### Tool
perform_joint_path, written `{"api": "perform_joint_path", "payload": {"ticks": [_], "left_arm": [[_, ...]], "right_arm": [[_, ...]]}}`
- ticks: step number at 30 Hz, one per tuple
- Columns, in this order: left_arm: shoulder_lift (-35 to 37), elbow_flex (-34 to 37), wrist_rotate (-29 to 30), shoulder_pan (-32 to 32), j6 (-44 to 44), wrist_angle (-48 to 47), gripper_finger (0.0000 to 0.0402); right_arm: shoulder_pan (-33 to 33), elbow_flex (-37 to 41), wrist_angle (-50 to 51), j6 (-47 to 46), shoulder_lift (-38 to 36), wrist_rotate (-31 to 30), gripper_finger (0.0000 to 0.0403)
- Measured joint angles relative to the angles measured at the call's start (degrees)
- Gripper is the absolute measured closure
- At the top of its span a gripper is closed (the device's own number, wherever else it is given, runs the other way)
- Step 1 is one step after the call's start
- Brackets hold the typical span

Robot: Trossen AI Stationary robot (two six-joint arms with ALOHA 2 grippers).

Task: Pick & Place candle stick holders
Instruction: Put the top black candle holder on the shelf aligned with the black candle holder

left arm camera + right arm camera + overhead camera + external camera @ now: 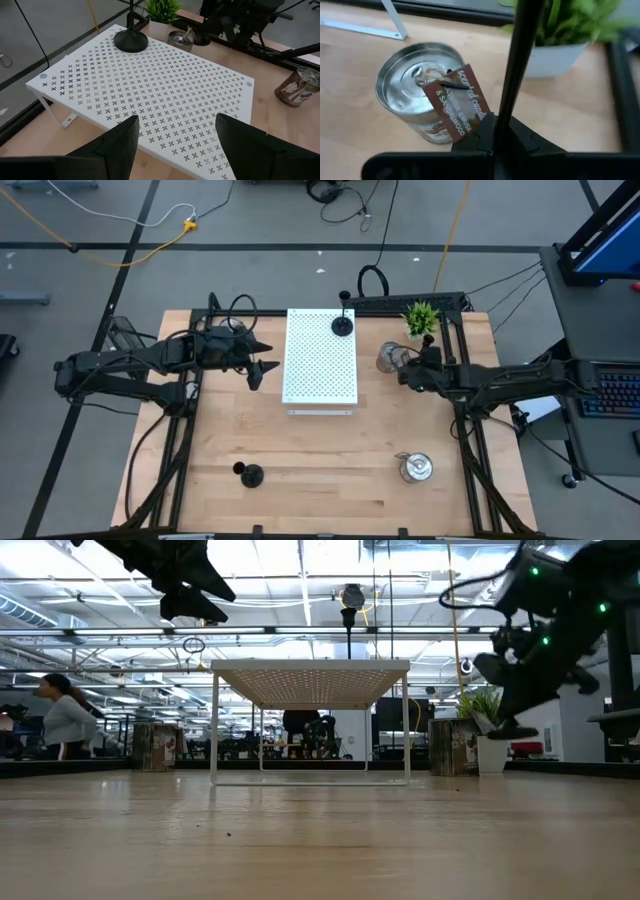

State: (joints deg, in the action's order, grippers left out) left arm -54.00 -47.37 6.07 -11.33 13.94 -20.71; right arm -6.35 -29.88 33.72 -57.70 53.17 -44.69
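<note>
- black candle stick holder (520, 65), a thin stem on a round base, was clamped in the right claw (410, 372), lifted off the bench (320, 470) near its right rear corner; the stem rose up between the fingers in the right wrist view.
- another black holder (343, 323) stood upright at the far right corner of the white perforated shelf (320, 360); its round base showed in the left wrist view (131, 40).
- a third black holder (249, 474) sat on the bench near the front left.
- shiny silver tin (390, 358) with a brown "scented candle" tag (457, 107) stood just beside the right claw, between the shelf and the small green potted plant (421, 318).
- a second silver tin (416, 468) lay on the bench at front right, well apart from the first.
- left claw (262, 370) hovered at the shelf's left edge, fingers (115, 145) apart and holding nothing.
- in the low view a person (65, 720) showed in the room behind the bench, at the far left.
</note>
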Motion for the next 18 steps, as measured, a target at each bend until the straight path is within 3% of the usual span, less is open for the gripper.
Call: {"api": "perform_joint_path", "payload": {"ticks": [4,18], "left_arm": [[0.00,0.00,-0.04,0.01,0.20,0.02,0.0131],[0.00,0.00,-0.04,0.02,0.52,0.02,0.0131]], "right_arm": [[0.00,-6.32,4.16,4.96,0.00,-0.03,0.0395],[0.91,-25.43,3.77,26.62,1.52,3.00,0.0395]]}}
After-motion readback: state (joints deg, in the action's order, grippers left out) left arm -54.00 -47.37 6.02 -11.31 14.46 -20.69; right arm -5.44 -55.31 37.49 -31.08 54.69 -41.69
